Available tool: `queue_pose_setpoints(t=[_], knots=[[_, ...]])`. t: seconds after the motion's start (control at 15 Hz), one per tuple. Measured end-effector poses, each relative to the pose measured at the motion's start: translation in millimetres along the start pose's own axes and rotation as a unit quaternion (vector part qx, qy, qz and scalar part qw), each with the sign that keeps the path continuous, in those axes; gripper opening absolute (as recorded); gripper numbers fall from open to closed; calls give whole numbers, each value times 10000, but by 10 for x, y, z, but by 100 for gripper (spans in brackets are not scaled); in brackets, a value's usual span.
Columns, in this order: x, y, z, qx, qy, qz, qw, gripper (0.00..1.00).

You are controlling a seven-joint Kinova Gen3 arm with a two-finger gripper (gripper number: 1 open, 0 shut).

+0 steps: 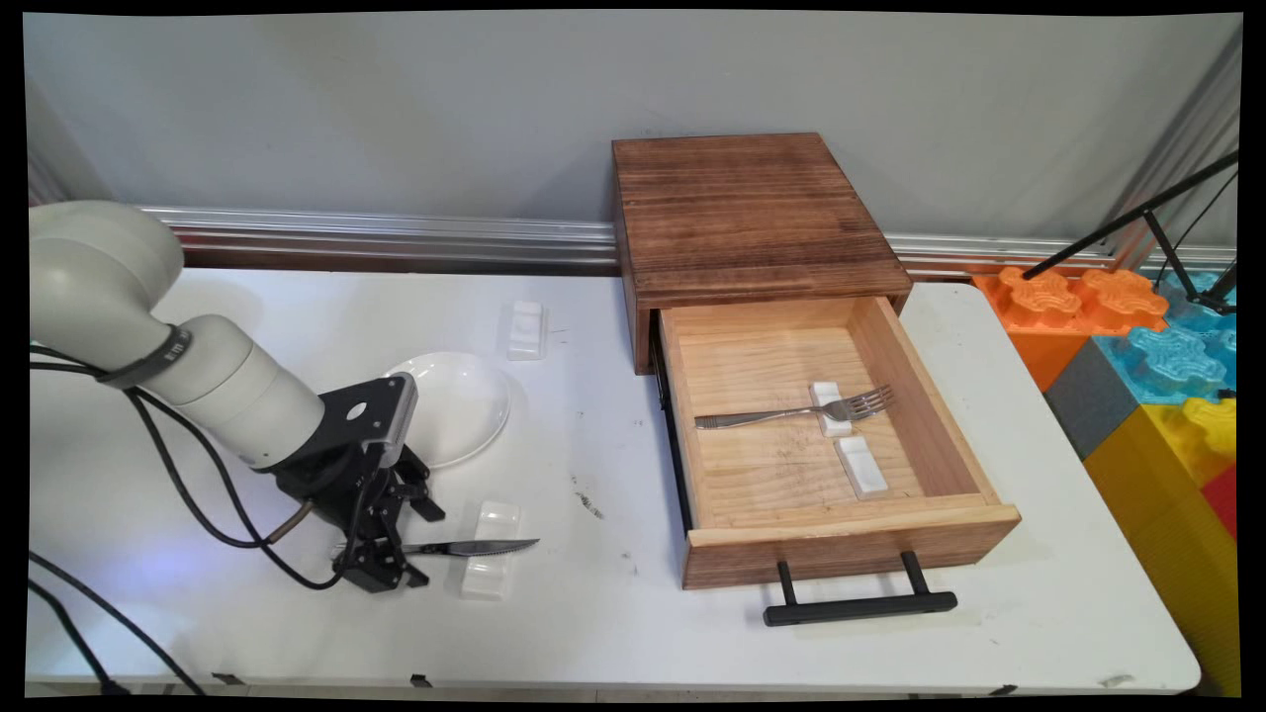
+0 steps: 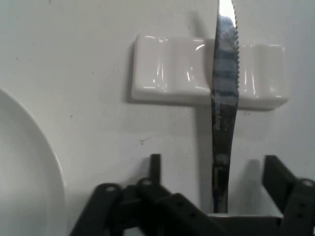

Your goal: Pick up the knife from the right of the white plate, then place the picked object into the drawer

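Observation:
A serrated table knife (image 1: 475,546) lies on the white table, its blade resting across a white ceramic cutlery rest (image 1: 492,564). My gripper (image 1: 381,559) is low over the knife's handle end at the front left. In the hand view the knife (image 2: 224,108) runs up between my two fingers (image 2: 155,164), which stand apart on either side of the handle without touching it, so the gripper (image 2: 215,172) is open. The rest (image 2: 172,73) lies just beyond the fingertips, with the blade in its right-hand groove.
A white plate (image 1: 460,405) sits just behind the gripper. A second rest (image 1: 525,329) lies further back. An open wooden drawer (image 1: 851,539) with a black handle holds a fork (image 1: 791,413) on a rest and one spare rest (image 1: 862,465). Coloured blocks (image 1: 1137,336) stand beside the table's right edge.

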Motion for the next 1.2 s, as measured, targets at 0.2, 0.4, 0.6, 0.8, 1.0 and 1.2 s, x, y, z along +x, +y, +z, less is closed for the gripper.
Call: queue_pose_setpoints(t=[0.2,0.4,0.6,0.8,1.0,1.2], knots=[[9,-3,10,-5,35,18,10000,0],[16,-13,2,-6,64,3,10000,0],[19,-19,-32,-15,89,-8,10000,0],[40,-35,-97,-34,120,-1,9999,0],[86,-64,-216,-56,149,20,9999,0],[161,-80,-370,-103,165,12,9998,0]])
